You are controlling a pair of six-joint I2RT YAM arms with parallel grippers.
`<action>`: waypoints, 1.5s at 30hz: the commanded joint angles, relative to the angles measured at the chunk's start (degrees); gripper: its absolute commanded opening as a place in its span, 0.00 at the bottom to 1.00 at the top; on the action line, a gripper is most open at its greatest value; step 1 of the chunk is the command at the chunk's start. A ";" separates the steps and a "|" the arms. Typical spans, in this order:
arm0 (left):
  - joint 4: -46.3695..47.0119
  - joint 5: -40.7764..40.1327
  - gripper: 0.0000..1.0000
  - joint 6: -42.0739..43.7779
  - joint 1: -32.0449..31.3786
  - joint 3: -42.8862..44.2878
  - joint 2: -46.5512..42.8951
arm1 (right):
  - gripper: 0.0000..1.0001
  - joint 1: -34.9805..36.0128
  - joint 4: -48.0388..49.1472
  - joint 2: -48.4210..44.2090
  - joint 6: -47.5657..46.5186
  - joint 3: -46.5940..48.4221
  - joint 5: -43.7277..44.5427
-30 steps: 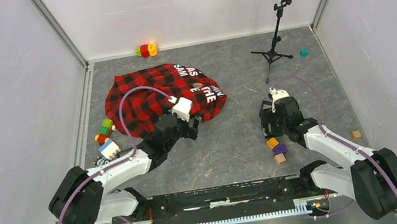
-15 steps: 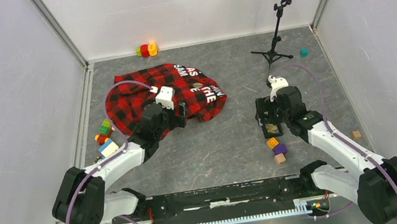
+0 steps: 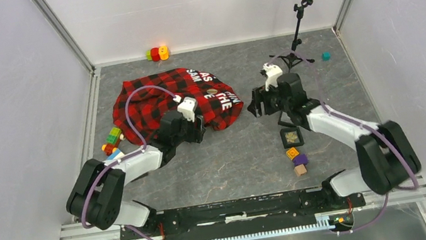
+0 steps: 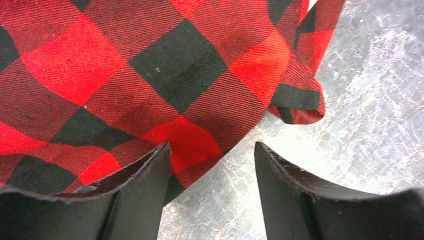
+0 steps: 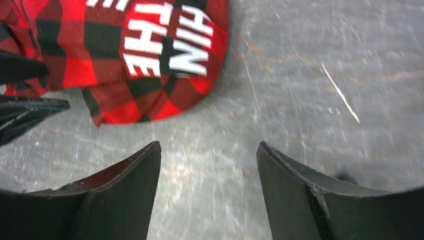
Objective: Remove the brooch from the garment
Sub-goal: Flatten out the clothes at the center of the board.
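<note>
Over on the left, the left gripper (image 4: 212, 145) is hanging with its fingers spread apart and gripping nothing. It is sitting right over the near hem of the big red-and-black buffalo-check flannel shirt (image 3: 149, 113), one finger above cloth and the other above the bare grey table (image 3: 237, 167).

The shirt is lying crumpled at about 11 o'clock from the table's centre, with its white block letters facing up along its 3 o'clock side. Among those letters a small brownish oval (image 3: 211, 91) is showing on the fabric. I'm reading that as the brooch, though it's too small to be sure.

Moving right, the right gripper (image 5: 209, 144) is facing the shirt from its 3 o'clock side. Its fingers are parted and empty over bare table, and the lettered edge is lying ahead at its 11 o'clock. At 5 o'clock from it, well apart from the shirt, a flat black square with a gold motif (image 3: 291, 137) is lying on the table; what it is I can't tell.

So by my judgement nothing is off yet. Both arms are only closing in. Steadying the cloth, pinching the oval and working it free are all waiting to be done.
</note>
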 commanded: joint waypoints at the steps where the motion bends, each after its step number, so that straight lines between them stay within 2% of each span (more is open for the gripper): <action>1: 1.08 -1.86 0.59 -0.73 0.02 2.35 0.55 | 0.73 2.09 8.57 9.95 -1.79 6.78 -1.65; 3: 1.00 -3.96 0.49 -0.16 0.02 2.55 0.73 | 0.72 2.59 11.78 13.55 -2.82 7.72 -3.01; 5: 1.00 -4.58 0.45 0.35 -0.03 2.78 0.95 | 0.68 3.12 15.49 15.78 -3.43 7.69 -3.83; 7: 1.09 -5.85 0.35 0.72 0.02 3.09 1.27 | 0.67 3.86 17.39 18.00 -4.50 8.48 -3.65; 10: -0.69 -7.88 0.08 1.10 -0.02 4.53 1.07 | 0.64 4.88 17.36 22.83 -5.80 11.59 -2.86; 11: -2.25 -8.35 0.03 1.02 -0.02 5.54 0.78 | 0.63 4.99 17.76 24.28 -5.68 12.20 -3.60; 14: -6.63 -10.83 0.02 0.67 0.02 8.70 -0.92 | 0.56 5.26 21.30 27.22 -3.97 12.78 -5.02; 16: -8.84 -12.68 0.02 0.73 0.02 10.72 -2.19 | 0.45 5.35 21.43 29.76 -2.77 14.80 -5.29; 18: -11.69 -15.26 0.02 1.25 0.09 13.47 -3.39 | 0.29 5.35 21.18 31.67 -2.17 17.68 -5.68; 20: -14.72 -18.61 0.02 2.72 0.31 17.55 -4.22 | 0.07 5.13 18.25 31.77 -2.54 21.04 -2.70; 22: -19.10 -21.15 0.02 4.99 1.45 23.01 -4.45 | 0.00 4.55 15.19 30.03 -3.65 24.59 -0.21; 27: -33.46 -25.02 0.02 12.16 5.33 43.33 -2.11 | 0.00 2.99 6.16 24.82 -7.42 36.87 4.73; 32: -39.20 -28.61 0.02 19.82 6.64 58.46 -3.00 | 0.00 2.43 -0.45 20.35 -10.46 49.67 6.22; 37: -47.58 -28.78 0.02 24.54 7.15 73.60 -2.91 | 0.00 2.45 -5.65 16.89 -11.36 59.66 5.03; 40: -50.45 -28.16 0.02 25.51 7.21 76.10 -4.89 | 0.00 2.45 -7.67 14.84 -12.23 61.14 2.32; 45: -51.10 -27.71 0.02 25.99 7.17 71.83 -10.92 | 0.00 2.44 -11.67 10.62 -13.37 59.36 -3.20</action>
